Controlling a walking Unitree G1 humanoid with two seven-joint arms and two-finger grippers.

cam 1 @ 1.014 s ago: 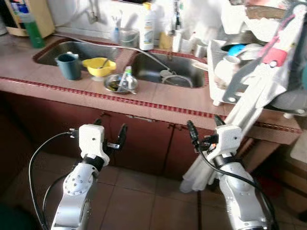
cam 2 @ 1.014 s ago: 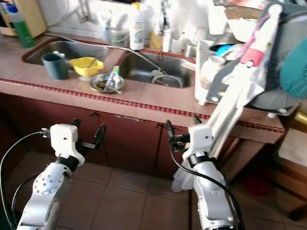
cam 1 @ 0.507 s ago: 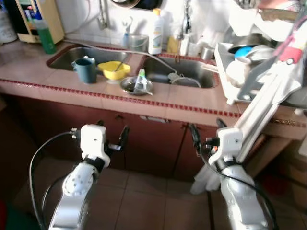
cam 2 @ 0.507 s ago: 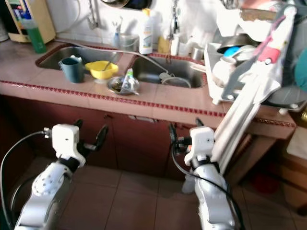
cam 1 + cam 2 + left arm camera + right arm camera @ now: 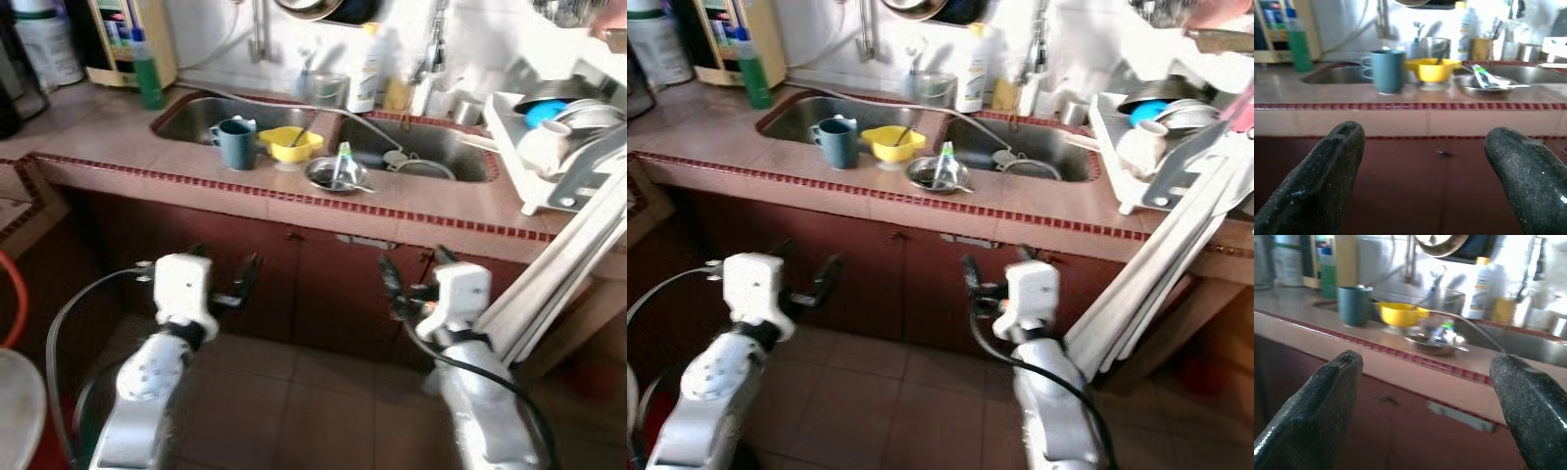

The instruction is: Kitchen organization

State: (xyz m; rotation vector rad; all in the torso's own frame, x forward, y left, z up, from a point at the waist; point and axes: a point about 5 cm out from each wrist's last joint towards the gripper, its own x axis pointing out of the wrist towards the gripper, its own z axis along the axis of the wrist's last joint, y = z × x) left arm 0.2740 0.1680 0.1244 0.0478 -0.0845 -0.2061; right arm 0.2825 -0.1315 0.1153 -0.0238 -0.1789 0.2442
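Kitchen sink surface (image 5: pixel 294 201), not yet tidied, both claws empty.
Nothing looks sorted so far: the blue mug (image 5: pixel 233 143), yellow bowl (image 5: pixel 290 145) and small metal dish (image 5: pixel 336 175) sit close together on the tiled surface in front of the two basins, with the dish rack (image 5: pixel 549 147) at the robot's right. Left claw (image 5: pixel 223 284) and right claw (image 5: pixel 411 279) hang in front of the counter, fingers spread apart, well short of the dishes.

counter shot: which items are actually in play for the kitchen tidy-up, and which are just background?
Likely in play, loose on the counter in front of the sinks:
blue mug
yellow bowl
metal dish with a packet in it

Probably background:
green bottle
white bottle
dish rack, full
leaning white boards

Left gripper and right gripper are open, a little above counter level, holding nothing.
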